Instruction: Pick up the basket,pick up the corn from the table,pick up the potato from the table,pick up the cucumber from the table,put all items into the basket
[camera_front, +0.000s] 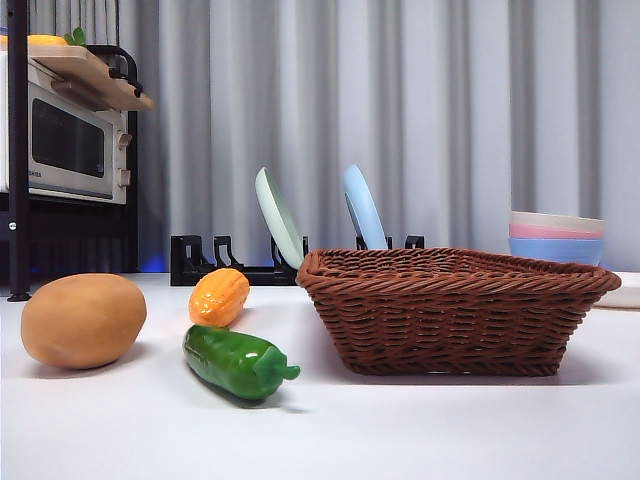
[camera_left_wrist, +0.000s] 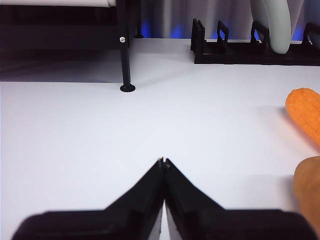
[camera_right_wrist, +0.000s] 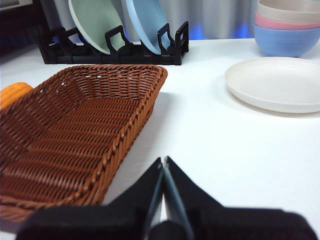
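Note:
The brown wicker basket (camera_front: 455, 308) stands empty on the white table (camera_front: 330, 430), right of centre. The tan potato (camera_front: 83, 320) lies at the left, the ribbed orange corn (camera_front: 219, 296) behind it, and the green cucumber (camera_front: 236, 362) in front, all outside the basket. My left gripper (camera_left_wrist: 163, 161) is shut and empty over bare table, with the corn (camera_left_wrist: 305, 113) and the potato's edge (camera_left_wrist: 309, 187) off to one side. My right gripper (camera_right_wrist: 163, 160) is shut and empty beside the basket (camera_right_wrist: 70, 135). Neither arm shows in the front view.
A black dish rack (camera_front: 240, 262) with a green and a blue plate stands behind. Stacked pastel bowls (camera_front: 557, 237) stand at the back right, with a white plate (camera_right_wrist: 277, 82) near them. A microwave on a black shelf (camera_front: 70, 140) stands at the far left.

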